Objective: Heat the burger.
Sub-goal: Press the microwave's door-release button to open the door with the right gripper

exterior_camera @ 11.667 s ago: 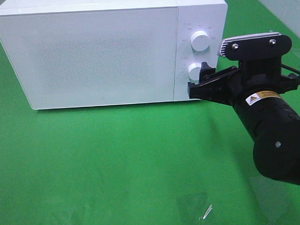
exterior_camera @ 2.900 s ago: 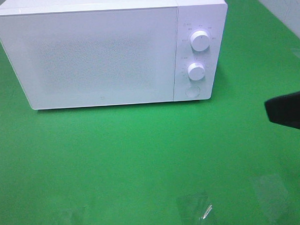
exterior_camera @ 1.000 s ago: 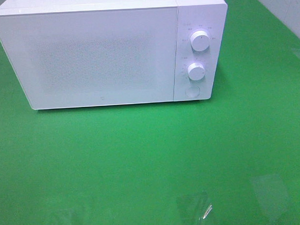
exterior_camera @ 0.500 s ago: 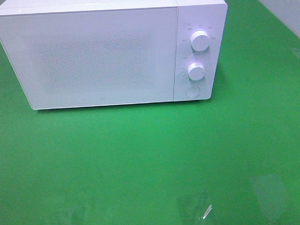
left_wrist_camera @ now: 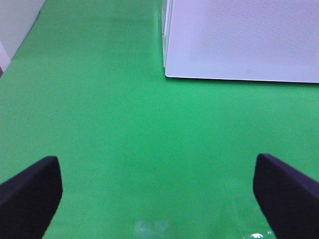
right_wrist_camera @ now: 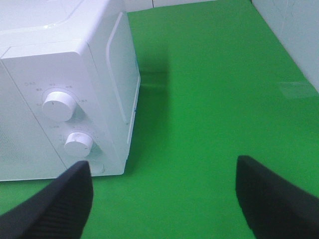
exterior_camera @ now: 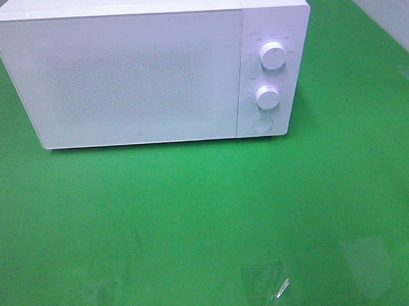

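On green cloth (exterior_camera: 193,214), a white microwave (exterior_camera: 141,74) is set, door shut. Both left gripper (left_wrist_camera: 159,199) and right gripper (right_wrist_camera: 164,199) are held wide, empty. Where the burger lies cannot be told.

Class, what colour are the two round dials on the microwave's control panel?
White, matching the microwave body. The dials show best in the exterior high view.

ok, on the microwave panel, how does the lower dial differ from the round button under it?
The lower dial stands proud of the panel; the round button sits nearly flush. The dial has printed marks around it; the button shows none. Both are white and round.
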### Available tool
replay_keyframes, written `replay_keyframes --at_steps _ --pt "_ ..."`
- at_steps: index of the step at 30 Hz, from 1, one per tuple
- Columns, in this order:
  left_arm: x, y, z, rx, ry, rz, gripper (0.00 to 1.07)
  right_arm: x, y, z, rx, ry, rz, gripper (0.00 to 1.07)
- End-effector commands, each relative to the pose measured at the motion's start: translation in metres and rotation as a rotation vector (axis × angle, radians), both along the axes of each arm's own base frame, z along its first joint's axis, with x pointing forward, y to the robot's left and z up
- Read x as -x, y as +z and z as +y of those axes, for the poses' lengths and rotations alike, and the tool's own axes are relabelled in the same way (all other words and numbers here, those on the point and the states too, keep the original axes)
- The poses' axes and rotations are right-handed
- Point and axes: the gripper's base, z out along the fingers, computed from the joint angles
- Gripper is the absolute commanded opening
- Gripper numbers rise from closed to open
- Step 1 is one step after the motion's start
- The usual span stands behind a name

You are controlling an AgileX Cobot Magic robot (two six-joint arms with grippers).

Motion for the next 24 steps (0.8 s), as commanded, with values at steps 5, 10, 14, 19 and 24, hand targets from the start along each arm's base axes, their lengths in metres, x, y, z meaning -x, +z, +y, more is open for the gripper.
replay_keyframes --at_steps 5,10,14,19,24 --pt "0.002 0.001 0.000 -0.001 0.004 -0.029 0.98 -0.038 -0.021 0.001 -0.008 -0.015 0.005 0.76" --pt "0.002 0.001 0.000 -0.001 0.004 -0.029 0.98 -0.051 -0.037 0.001 -0.013 -0.020 -0.004 0.76" --pt "0.002 0.001 0.000 -0.001 0.004 -0.029 0.98 -0.057 -0.055 0.001 -0.027 -0.033 -0.037 0.76" --pt "0.002 0.001 0.000 -0.001 0.004 -0.029 0.98 -0.059 -0.066 0.007 -0.072 -0.037 -0.062 0.76" --pt "0.002 0.001 0.000 -0.001 0.004 -0.029 0.98 -0.061 -0.081 0.022 -0.102 -0.007 -0.066 0.76"
